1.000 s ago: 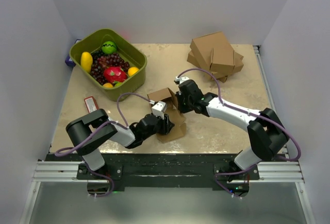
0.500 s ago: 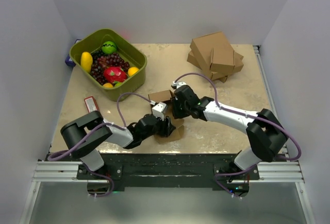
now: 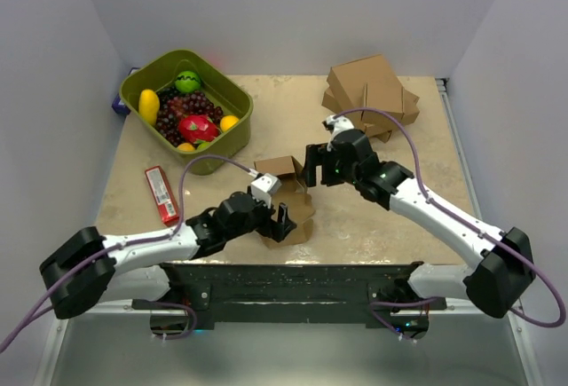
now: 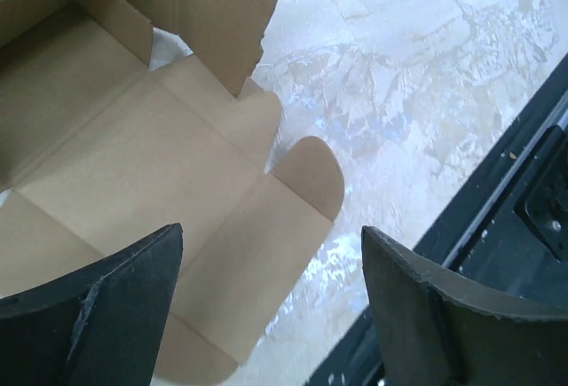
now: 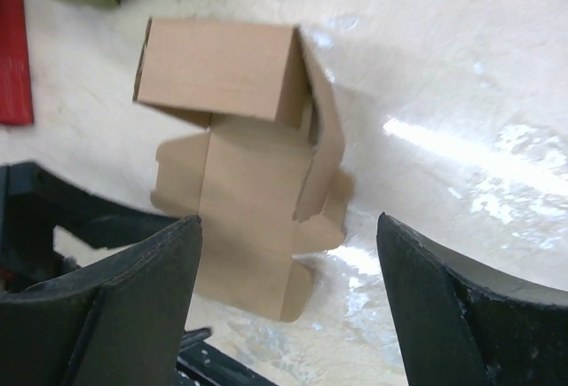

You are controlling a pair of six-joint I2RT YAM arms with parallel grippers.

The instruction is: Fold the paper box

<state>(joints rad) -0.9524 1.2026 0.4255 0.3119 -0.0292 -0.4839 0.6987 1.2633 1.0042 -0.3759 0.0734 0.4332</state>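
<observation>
Paper box (image 3: 297, 207) sits by the middle of the table's (image 3: 284, 106) near edge, slightly left of centre, and we see it only part-folded. The far section stands up as a raised, folded-over panel. The near section lies flat on the table with its creased panels and rounded tab flaps spread out. Left gripper (image 3: 282, 224) is at the near edge, over the flat section, with its fingers wide apart and clamping nothing. In its wrist view the flat panel and one rounded flap show in the gap between the fingers. We can't tell whether the fingertips touch the cardboard. Right gripper (image 3: 312, 166) is just beside the raised section, on its far-right side, fingers also spread wide and holding nothing. Its wrist view shows the box ahead of the fingertips with bare table between, so we read no contact. So both tools are apart and the box is free on the table. Elsewhere, a green bin (image 3: 222, 148) of fruit (image 3: 182, 106) is at the far-left corner. A cluster of larger brown cartons (image 3: 368, 93) is toward the far-right corner. A red packet (image 3: 161, 193) lies near the left edge. All three are well apart from the box.
</observation>
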